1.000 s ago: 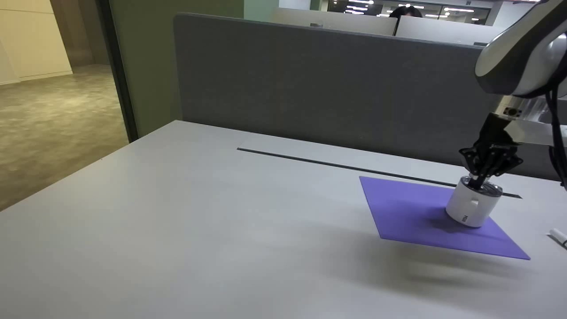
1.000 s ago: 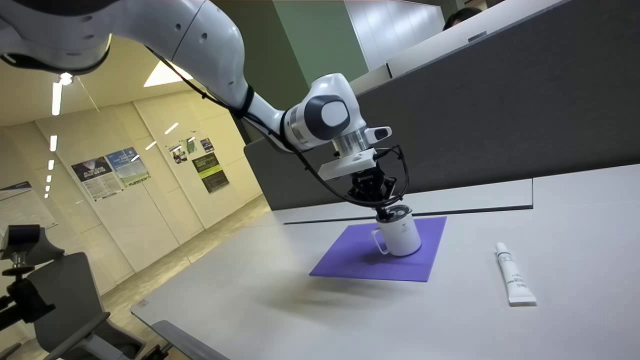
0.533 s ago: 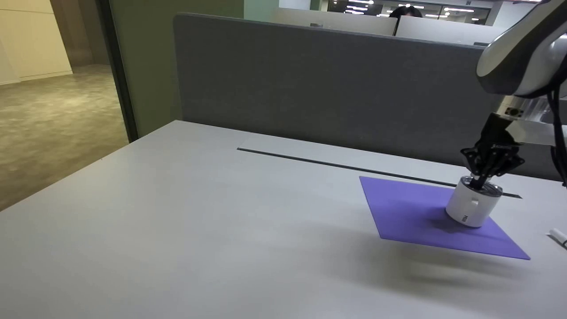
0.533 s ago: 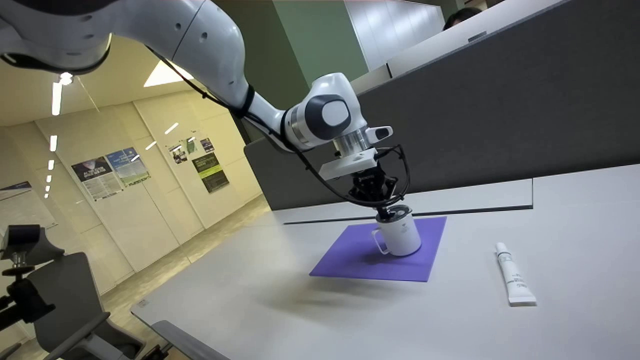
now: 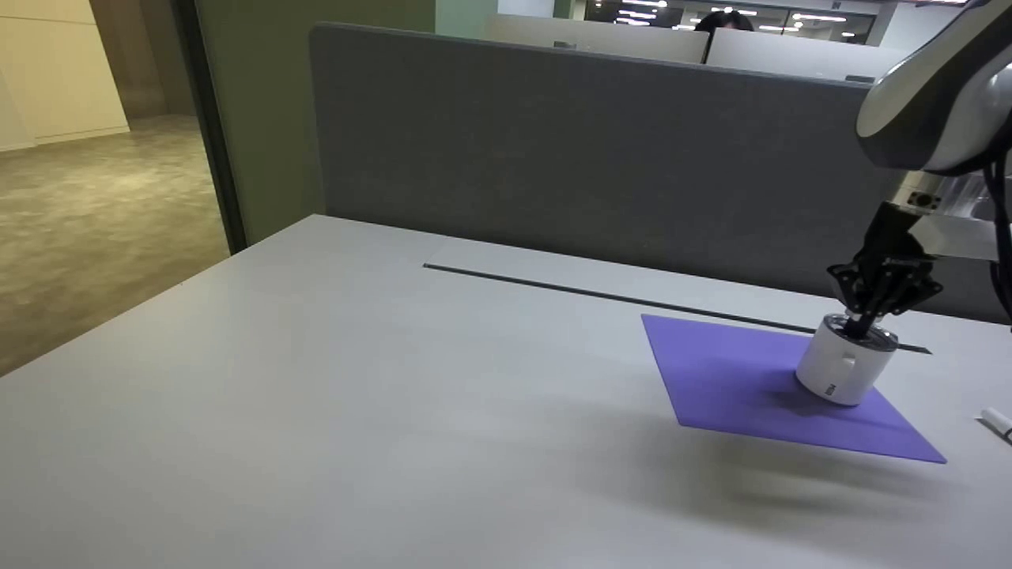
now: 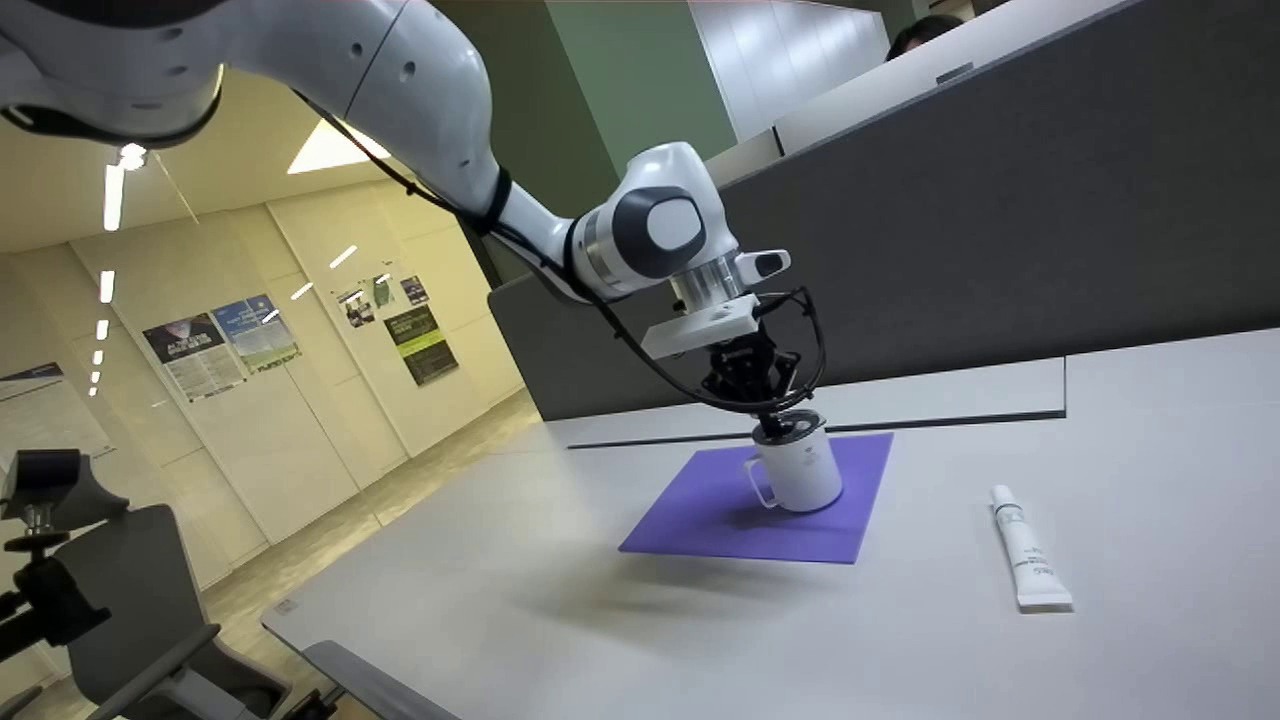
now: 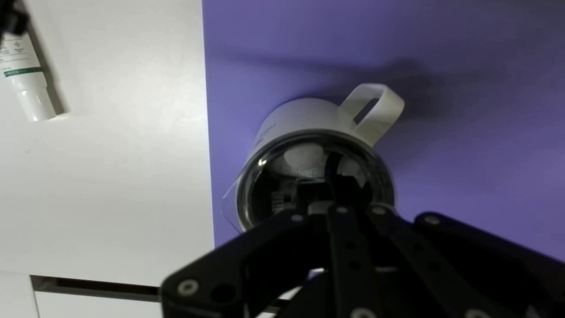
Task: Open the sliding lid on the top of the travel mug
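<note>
The travel mug (image 5: 840, 373) is a short white cylinder standing upright on the purple mat (image 5: 723, 371). It shows in both exterior views (image 6: 808, 478), with its handle towards the left in that view, and in the wrist view (image 7: 304, 112). Its sliding lid (image 7: 304, 161) is a dark, glossy round cap with reflections. My gripper (image 5: 859, 327) points down onto the lid, its fingers together. In the wrist view the gripper (image 7: 331, 187) covers the near part of the lid. The small piece on the lid is hidden or too dark to make out.
A white tube (image 6: 1030, 550) lies on the table to one side of the mat, also in the wrist view (image 7: 27, 77). A dark strip (image 5: 585, 292) runs along the table before a grey partition (image 5: 569, 158). A black cable (image 6: 700, 390) hangs around the wrist.
My gripper has moved slightly to the right across the lid in both exterior views, its fingers still together. The mug stays almost in place.
</note>
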Robot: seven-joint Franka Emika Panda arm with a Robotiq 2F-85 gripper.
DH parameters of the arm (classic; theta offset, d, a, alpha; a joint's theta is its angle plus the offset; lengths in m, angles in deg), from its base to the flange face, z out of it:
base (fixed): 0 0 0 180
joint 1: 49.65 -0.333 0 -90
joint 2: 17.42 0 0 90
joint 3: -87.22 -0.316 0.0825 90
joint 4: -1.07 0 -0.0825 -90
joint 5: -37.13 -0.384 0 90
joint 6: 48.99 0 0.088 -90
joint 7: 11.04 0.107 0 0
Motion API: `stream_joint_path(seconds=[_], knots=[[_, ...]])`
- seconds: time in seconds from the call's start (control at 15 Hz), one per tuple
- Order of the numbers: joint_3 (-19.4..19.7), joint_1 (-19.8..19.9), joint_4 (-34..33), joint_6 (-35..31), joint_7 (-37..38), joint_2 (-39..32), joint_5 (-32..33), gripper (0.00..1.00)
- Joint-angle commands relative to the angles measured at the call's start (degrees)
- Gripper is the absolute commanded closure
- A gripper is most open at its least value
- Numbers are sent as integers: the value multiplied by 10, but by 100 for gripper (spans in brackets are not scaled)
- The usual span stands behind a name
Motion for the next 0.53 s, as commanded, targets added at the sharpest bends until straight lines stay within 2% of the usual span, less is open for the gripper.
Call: stream_joint_path(seconds=[0.0, 0.2, 0.47], knots=[[5, 4, -1, 1, 13, -2, 3, 100], [-4, 8, -8, 0, 12, 0, -9, 100], [-18, 16, -24, 18, 5, 38, -37, 100]])
